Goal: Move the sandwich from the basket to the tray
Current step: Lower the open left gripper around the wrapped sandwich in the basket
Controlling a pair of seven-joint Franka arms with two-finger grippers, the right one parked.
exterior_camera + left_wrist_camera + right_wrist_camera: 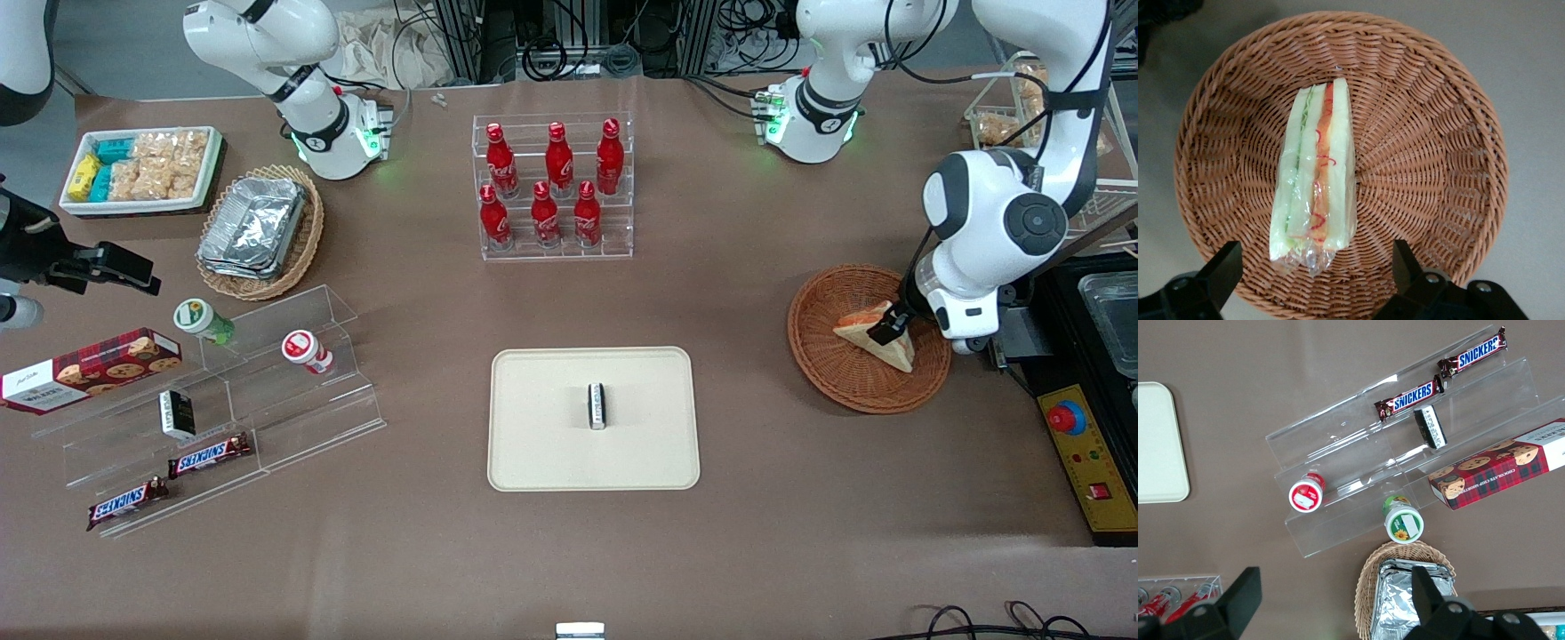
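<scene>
One sandwich (1315,175), one claw (1318,270), and they are lined up. The claw hangs directly over the reddish-brown basket (1438,167) at the working arm's end of the table, fingers spread wide apart and holding nothing. The sandwich lies in the basket right under it, plastic-wrapped, cut face up with the orange and green filling stripes showing.

From the wrist camera the two black fingers (1218,270) stand on either side of the sandwich's near end, well clear of the bread, with weave visible between each finger and the wrap. The sandwich's long axis runs straight away from the claw, square to the line joining the two fingertips. So the closing direction crosses the narrow way, bread face to bread face, which I judge to be the right way to pinch it.

In the front view the claw (889,331) sits low over the wedge (876,333), but whether it touches I cannot tell.

My read: the grasp is not yet made. The coming move calls for going straight down a little and closing gently, since the bread is soft.

Away from the claw toward the table's middle sits the cream tray (533,444), with a small black-and-white packet (597,405) standing at its centre, so the sandwich wants a bare patch beside it.
</scene>
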